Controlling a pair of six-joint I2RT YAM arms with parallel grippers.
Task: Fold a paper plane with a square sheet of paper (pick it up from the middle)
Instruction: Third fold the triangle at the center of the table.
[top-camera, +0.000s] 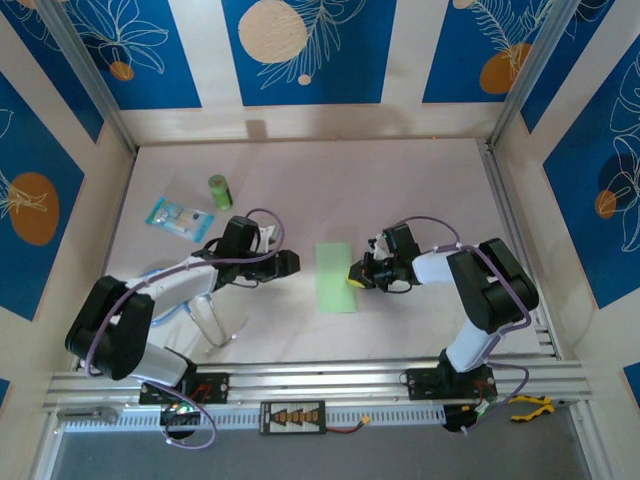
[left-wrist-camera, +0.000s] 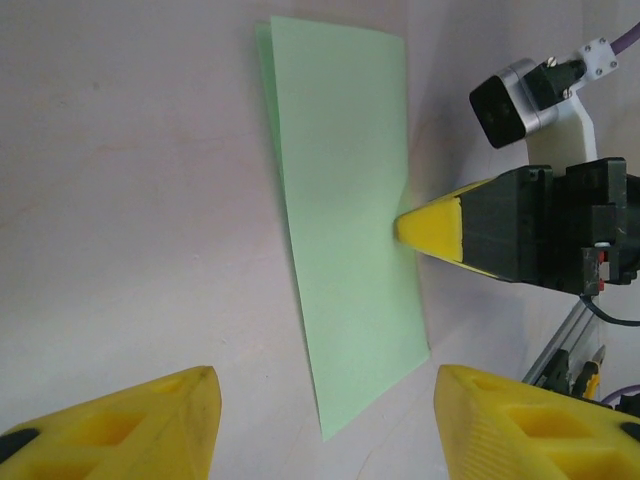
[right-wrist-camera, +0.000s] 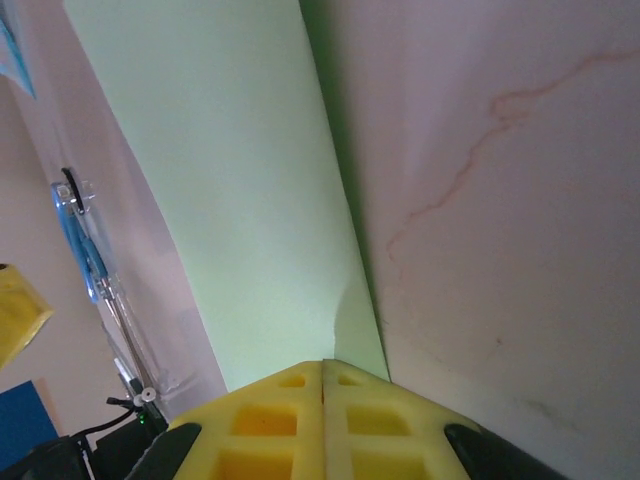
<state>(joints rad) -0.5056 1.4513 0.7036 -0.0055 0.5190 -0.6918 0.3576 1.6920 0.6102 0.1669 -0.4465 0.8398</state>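
Top external view: I am seeing the square sheet of paper (top-camera: 335, 278) lying flat on the surface (top-camera: 350, 180) between the two arms, showing as a narrow pale-green rectangle.
Paper state: in the left wrist view two layers are showing along the long edge opposite the right arm, so I am judging it as doubled over once. No pointed dart shape is showing.
Right end effector (left-wrist-camera: 405, 222): its fingers are pressing together with no gap, and the yellow tip is meeting the paper's long edge about halfway along. I cannot tell whether the paper is pinched between them or only pressed down.
Left end effector (left-wrist-camera: 325, 380): it is standing moderately open, gripping nothing, hovering near the paper without touching it.
Step in hand: I am reading this as working the centre crease, with most of the folding yet to come.
Risk, sliding: the paper is thin and light, so a sideways drag from the closed tip could be pushing the whole piece across the surface instead of sharpening the crease.
Risk, springing: if the tip is lifting off early, the upper layer may be popping open.
Risk, crumpling: the open fingers coming down on the loose double edge could be catching one layer alone.
Risk, collision: both arms are working close together over one small piece.
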